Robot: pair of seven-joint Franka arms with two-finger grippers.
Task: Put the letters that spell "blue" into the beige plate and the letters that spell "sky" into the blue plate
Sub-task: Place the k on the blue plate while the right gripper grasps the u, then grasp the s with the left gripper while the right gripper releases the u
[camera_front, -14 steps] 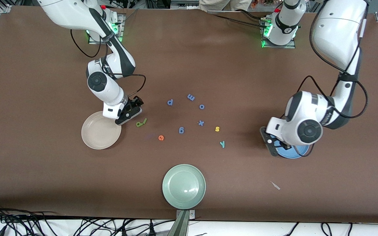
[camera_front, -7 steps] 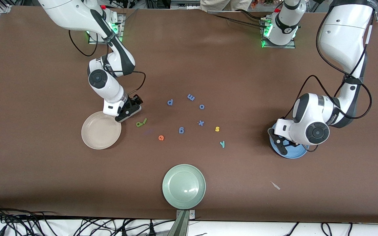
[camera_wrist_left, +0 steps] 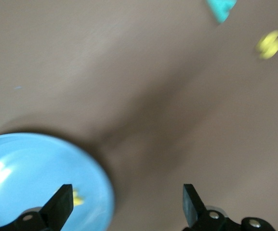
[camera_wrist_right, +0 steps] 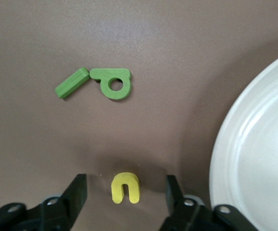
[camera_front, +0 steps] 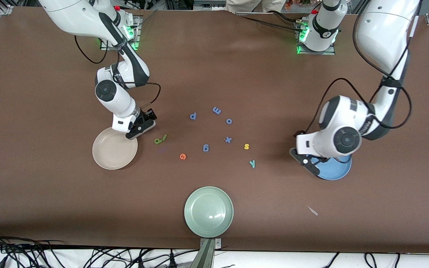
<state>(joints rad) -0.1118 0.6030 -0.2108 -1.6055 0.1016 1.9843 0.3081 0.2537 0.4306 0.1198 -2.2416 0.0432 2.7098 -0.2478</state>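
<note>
My right gripper (camera_front: 139, 130) stands open at the table beside the beige plate (camera_front: 110, 152), its fingers either side of the yellow u (camera_wrist_right: 125, 187) without touching it. The u is hidden in the front view. The olive-green b (camera_front: 158, 141) and green l (camera_front: 164, 137) lie touching just past it, and the orange e (camera_front: 183, 156) lies nearer the camera. My left gripper (camera_front: 305, 163) is open and empty over the edge of the blue plate (camera_front: 339, 169). A yellow letter (camera_wrist_left: 78, 197) lies in that plate. The yellow s (camera_front: 247, 146) and teal y (camera_front: 252, 163) lie on the table.
A pale green plate (camera_front: 208, 211) sits near the table's front edge. Blue letters p (camera_front: 193, 116), m (camera_front: 216, 110), o (camera_front: 229, 121), x (camera_front: 228, 140) and g (camera_front: 206, 148) are scattered mid-table. A small pale scrap (camera_front: 313, 211) lies nearer the camera than the blue plate.
My left gripper has opened and shifted from over the blue plate to its edge, toward the s and y. My right gripper has edged toward the beige plate, its fingers narrowing.
</note>
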